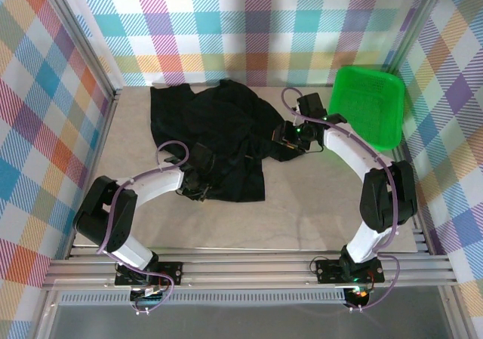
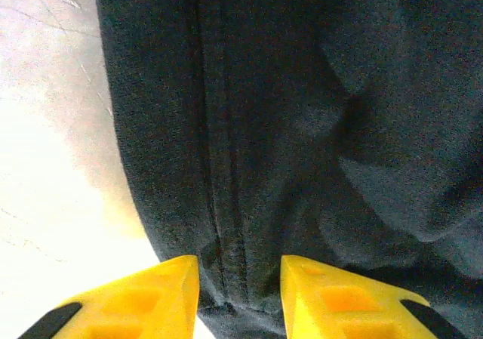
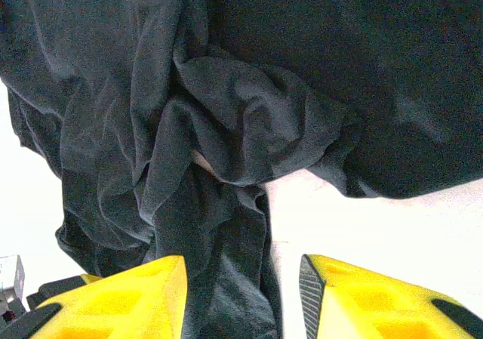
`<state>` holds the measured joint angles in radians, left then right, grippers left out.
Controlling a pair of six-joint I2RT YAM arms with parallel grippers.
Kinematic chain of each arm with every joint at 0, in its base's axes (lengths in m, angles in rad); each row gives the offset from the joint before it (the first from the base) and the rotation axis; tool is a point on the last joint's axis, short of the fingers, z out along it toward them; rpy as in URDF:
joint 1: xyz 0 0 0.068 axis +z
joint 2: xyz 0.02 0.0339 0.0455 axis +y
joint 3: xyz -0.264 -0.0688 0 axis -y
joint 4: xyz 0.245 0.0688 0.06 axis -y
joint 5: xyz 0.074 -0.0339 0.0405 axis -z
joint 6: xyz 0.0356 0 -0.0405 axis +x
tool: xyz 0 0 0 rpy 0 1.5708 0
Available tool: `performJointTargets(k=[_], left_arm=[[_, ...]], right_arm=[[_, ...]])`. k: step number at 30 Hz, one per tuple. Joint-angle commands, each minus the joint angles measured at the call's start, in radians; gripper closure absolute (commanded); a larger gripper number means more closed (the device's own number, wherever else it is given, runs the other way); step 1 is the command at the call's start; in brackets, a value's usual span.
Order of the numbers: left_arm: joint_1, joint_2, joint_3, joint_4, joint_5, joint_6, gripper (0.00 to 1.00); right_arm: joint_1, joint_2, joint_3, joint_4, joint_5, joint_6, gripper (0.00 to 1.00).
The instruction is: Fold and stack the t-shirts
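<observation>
Black t-shirts (image 1: pixel 219 131) lie in a rumpled heap on the table's middle and back left. My left gripper (image 1: pixel 198 182) is at the heap's near-left edge. In the left wrist view its yellow fingers (image 2: pixel 240 267) are still part open, closing on a stitched hem of the black cloth (image 2: pixel 287 127), which puckers and fills the gap between them. My right gripper (image 1: pixel 285 137) is at the heap's right edge. There its jaws (image 3: pixel 243 267) stand open. A fold of crumpled black fabric (image 3: pixel 226 112) lies against the left finger, and bare table shows beside the right finger.
A bright green mesh basket (image 1: pixel 370 105) leans at the back right, just beyond the right arm. The beige table top (image 1: pixel 302 218) lies bare in front of the heap. Checked walls close in the left, back and right sides.
</observation>
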<state>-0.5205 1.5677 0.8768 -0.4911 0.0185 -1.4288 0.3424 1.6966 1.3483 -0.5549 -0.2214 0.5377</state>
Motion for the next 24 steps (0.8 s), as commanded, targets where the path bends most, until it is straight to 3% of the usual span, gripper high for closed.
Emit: performJointTargets(k=[1,12,17,20,24], left_arm=[[-0.012,0.007,0.009,-0.003,0.008,-0.010,0.68],[-0.016,0.040,0.015,0.026,-0.006,0.000,0.68],[-0.016,0.035,0.026,0.018,-0.022,0.003,0.82],[-0.016,-0.005,0.042,-0.040,-0.053,0.008,0.99],[-0.016,-0.119,0.092,-0.195,-0.141,0.041,1.00]], right_arm=[[-0.011,-0.020,0.006,-0.004,-0.026,-0.008,0.56],[-0.013,-0.023,-0.006,-0.001,-0.037,-0.005,0.56],[-0.013,-0.023,-0.012,0.002,-0.038,-0.004,0.56],[-0.014,-0.025,-0.012,-0.002,-0.025,-0.004,0.56],[-0.027,-0.035,-0.014,-0.011,0.005,-0.005,0.56]])
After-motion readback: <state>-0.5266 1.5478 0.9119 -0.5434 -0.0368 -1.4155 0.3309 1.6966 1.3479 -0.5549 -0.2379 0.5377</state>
